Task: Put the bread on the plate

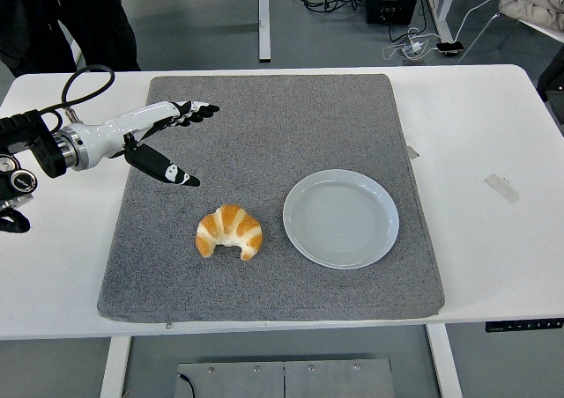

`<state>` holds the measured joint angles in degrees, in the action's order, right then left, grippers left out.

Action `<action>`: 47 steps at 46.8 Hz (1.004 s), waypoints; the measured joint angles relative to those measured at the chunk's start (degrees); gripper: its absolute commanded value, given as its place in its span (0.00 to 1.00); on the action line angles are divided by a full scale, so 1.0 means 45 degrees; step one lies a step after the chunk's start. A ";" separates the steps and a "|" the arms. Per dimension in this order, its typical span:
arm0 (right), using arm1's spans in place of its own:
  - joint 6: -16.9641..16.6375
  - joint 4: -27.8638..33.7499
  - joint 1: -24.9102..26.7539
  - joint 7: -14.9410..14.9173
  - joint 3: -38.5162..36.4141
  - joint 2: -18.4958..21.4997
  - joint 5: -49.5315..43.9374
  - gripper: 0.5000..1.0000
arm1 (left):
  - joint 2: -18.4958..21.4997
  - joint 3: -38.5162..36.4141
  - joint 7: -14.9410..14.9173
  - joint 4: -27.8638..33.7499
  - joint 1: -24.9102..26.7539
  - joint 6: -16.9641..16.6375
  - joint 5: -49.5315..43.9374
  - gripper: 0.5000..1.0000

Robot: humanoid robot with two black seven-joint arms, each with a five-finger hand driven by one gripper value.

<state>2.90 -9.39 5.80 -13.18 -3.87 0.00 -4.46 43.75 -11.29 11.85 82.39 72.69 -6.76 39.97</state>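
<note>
We find a grey mat (pixel 264 143) laid on the white table (pixel 476 125). The bread (pixel 229 231), a croissant, lies on the mat at about 7 o'clock from the mat's centre, its two tips pointing toward the near edge. The plate (pixel 341 218), pale blue and round, sits on the mat at about 4 o'clock from centre, just beside the bread at the bread's 3 o'clock; the two do not touch, and nothing lies on the plate.

We note the left hand (pixel 163 134) reaching in from the picture's left edge over the mat's left margin, at about 11 o'clock from the bread and apart from it. Its fingers (pixel 196 110) are stretched wide and extended toward 3 o'clock, the thumb (pixel 172 171) splayed down toward 5 o'clock; it holds nothing. Whether it touches the mat we cannot tell.

A strip of tape (pixel 502 187) lies on the bare table at the plate's 3 o'clock, well apart.
</note>
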 measured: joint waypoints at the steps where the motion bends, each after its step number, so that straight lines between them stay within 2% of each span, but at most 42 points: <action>1: 0.0000 0.0000 0.0002 0.0000 0.0000 0.0000 0.0000 1.00 | 0.0040 -0.0005 -0.0018 0.0076 0.0000 0.0000 0.0154 0.94; 19: 0.0000 -0.0004 -0.0007 0.0000 -0.0001 0.0000 -0.0001 1.00 | 0.0139 -0.0001 -0.0830 0.1179 0.0015 -0.0108 0.2068 0.94; 28: 0.0000 -0.0004 0.0000 0.0001 0.0001 0.0000 -0.0003 1.00 | 0.0110 -0.0002 -0.0896 0.1829 0.0023 -0.0534 0.2576 0.94; 47: 0.0000 -0.0004 -0.0008 -0.0001 -0.0001 0.0000 0.0001 1.00 | 0.0101 -0.1091 -0.0993 0.1872 0.0022 -0.0649 0.4170 0.94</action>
<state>2.90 -9.41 5.77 -13.19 -3.87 0.00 -4.46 44.20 -16.20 7.39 90.82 72.79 -9.68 58.73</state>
